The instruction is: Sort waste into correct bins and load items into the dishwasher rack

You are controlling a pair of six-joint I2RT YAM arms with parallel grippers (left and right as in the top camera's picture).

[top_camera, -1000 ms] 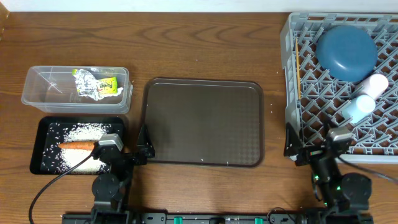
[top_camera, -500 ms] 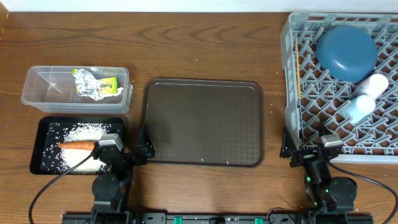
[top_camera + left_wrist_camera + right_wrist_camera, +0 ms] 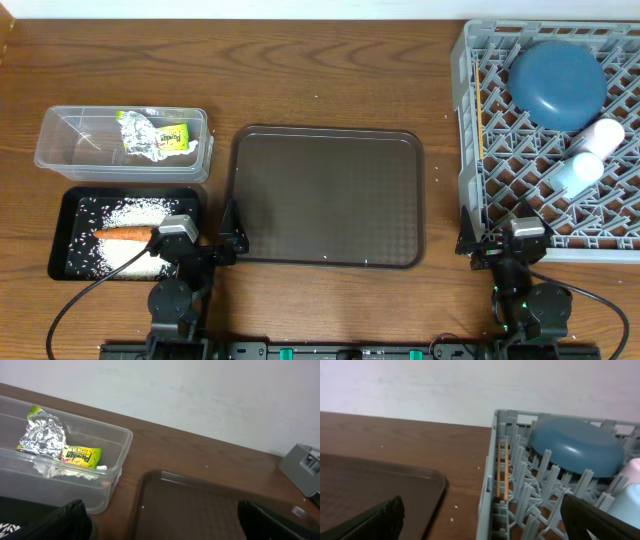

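The clear tub (image 3: 70, 150) holds the crumpled foil wrapper (image 3: 154, 135); both also show in the left wrist view, the tub (image 3: 107, 492) and the wrapper (image 3: 47, 440). The black tray (image 3: 62, 245) holds white rice (image 3: 137, 211) and the orange carrot (image 3: 124, 233). The grey rack (image 3: 466, 100) holds the dark blue bowl (image 3: 557, 82) upside down, a whitish cup (image 3: 601, 134), a light blue cup (image 3: 577, 171) and the chopsticks (image 3: 481, 120). The small light blue bowl is not visible. My left gripper (image 3: 228, 238) is open and empty by the black tray. My right gripper (image 3: 476, 244) is open and empty at the rack's front left corner.
The large brown serving tray (image 3: 325, 195) lies between the bins and the rack, bare. In the right wrist view the rack's wall (image 3: 487, 495) stands close ahead with the chopsticks (image 3: 502, 470) upright and the bowl (image 3: 575, 445) behind. A white wall borders the table's far edge.
My right arm has drawn back from over the rack's front edge toward the table's front. The left arm and all objects have not moved.
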